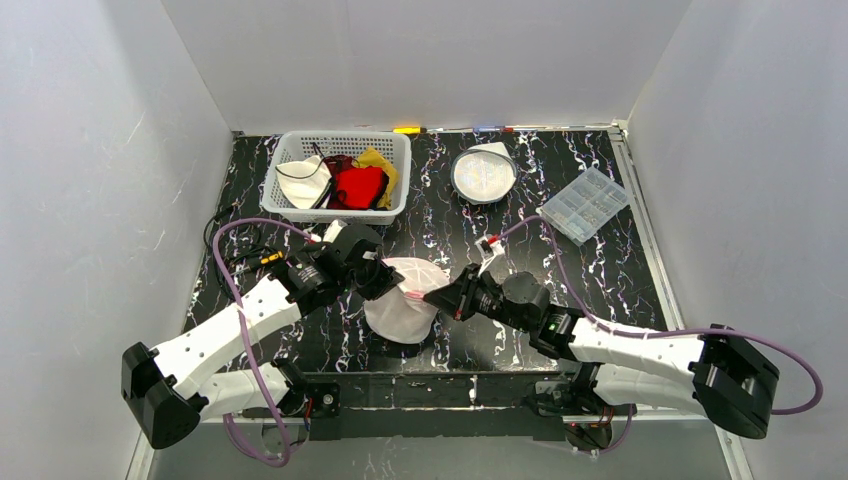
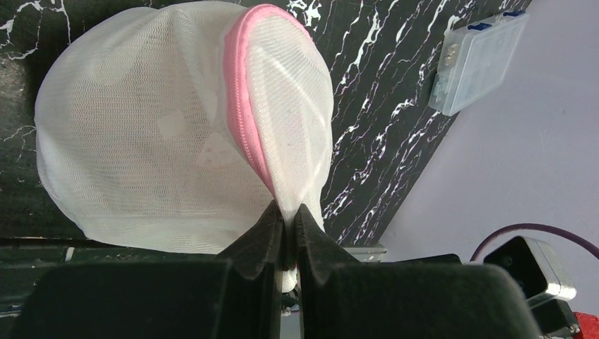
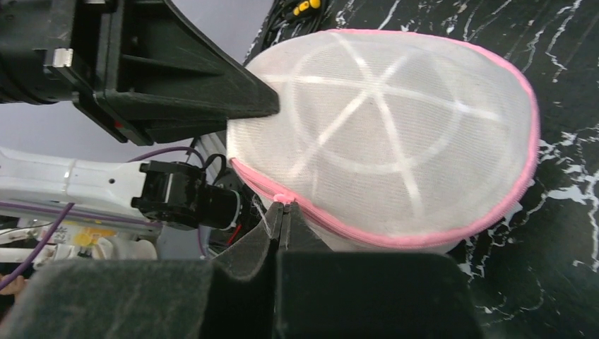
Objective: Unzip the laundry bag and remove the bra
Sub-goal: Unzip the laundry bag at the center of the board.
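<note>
The laundry bag (image 1: 403,312) is a white mesh dome with a pink zipper band, sitting at the near middle of the black marble table between both arms. In the left wrist view the left gripper (image 2: 288,212) is shut on a pinch of the bag's (image 2: 162,134) mesh beside the zipper. My right gripper (image 3: 282,206) is shut on the small pink zipper pull (image 3: 283,198) at the bag's (image 3: 395,141) near rim. The zipper (image 3: 452,233) looks closed along its visible run. White ribs show through the mesh. The bra is hidden; I cannot make it out inside.
A white basket (image 1: 290,205) with red, yellow and white clothes stands at the back left. A round bowl (image 1: 483,172) and a clear compartment box (image 1: 585,205) lie at the back right. Cables (image 1: 225,250) trail along the left wall.
</note>
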Tool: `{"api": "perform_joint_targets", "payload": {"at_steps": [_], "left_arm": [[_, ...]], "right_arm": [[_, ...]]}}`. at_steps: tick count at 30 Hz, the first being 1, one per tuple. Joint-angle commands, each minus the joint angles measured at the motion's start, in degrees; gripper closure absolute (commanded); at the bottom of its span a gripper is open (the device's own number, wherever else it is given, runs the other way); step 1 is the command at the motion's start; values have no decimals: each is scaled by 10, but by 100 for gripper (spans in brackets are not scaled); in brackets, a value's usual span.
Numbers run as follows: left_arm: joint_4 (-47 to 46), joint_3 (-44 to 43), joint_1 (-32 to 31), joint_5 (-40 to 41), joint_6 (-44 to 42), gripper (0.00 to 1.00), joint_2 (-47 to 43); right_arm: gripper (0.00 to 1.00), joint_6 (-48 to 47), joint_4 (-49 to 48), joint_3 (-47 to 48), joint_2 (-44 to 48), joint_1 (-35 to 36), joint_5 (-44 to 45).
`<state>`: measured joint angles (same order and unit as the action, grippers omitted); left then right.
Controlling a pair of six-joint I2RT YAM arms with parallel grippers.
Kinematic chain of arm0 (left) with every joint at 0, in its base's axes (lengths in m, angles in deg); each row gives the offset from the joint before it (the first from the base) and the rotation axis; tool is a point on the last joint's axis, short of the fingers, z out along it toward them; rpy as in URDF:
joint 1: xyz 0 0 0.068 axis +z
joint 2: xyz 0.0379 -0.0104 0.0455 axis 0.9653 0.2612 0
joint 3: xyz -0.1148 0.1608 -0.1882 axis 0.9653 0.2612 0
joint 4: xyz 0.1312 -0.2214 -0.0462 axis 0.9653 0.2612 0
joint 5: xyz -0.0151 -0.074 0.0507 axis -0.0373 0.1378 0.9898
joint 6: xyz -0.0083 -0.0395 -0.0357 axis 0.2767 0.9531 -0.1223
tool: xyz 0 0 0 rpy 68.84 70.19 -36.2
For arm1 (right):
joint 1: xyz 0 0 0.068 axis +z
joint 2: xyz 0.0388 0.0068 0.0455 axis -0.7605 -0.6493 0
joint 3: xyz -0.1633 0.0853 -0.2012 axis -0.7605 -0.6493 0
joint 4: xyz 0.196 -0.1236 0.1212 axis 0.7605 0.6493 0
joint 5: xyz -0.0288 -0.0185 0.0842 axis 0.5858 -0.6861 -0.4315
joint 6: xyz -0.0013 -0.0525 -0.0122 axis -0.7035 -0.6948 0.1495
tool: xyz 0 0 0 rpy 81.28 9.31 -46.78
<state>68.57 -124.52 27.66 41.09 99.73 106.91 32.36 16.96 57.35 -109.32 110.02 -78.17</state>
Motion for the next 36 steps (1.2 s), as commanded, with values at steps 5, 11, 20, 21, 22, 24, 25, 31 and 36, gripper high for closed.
{"api": "perform_joint_targets", "payload": {"at_steps": [5,11,20,21,22,24,25,31,36], "left_arm": [[4,6,0,-5,-11,100,-14],[4,5,0,-4,-8,100,-12],[7,3,0,-4,-4,100,-30],[7,3,0,-3,-4,100,-33],[8,1,0,-4,-4,100,-35],[7,-2,0,-6,-4,100,-39],[8,-4,0,-8,-5,100,-40],[7,-2,0,-14,-3,100,-43],[4,6,0,-16,0,100,-49]], "right_arm": [[99,-24,44,3,34,0,20],[66,-18,37,5,38,0,-19],[33,-9,1,-35,71,0,-65],[31,-7,-4,-37,70,0,-69],[30,-6,-8,-37,66,0,-73],[28,-2,-21,-36,57,0,-84],[28,0,-31,-36,52,0,-88],[27,18,-88,-29,18,-1,-97],[31,35,-120,-18,-18,-2,-97]]}}
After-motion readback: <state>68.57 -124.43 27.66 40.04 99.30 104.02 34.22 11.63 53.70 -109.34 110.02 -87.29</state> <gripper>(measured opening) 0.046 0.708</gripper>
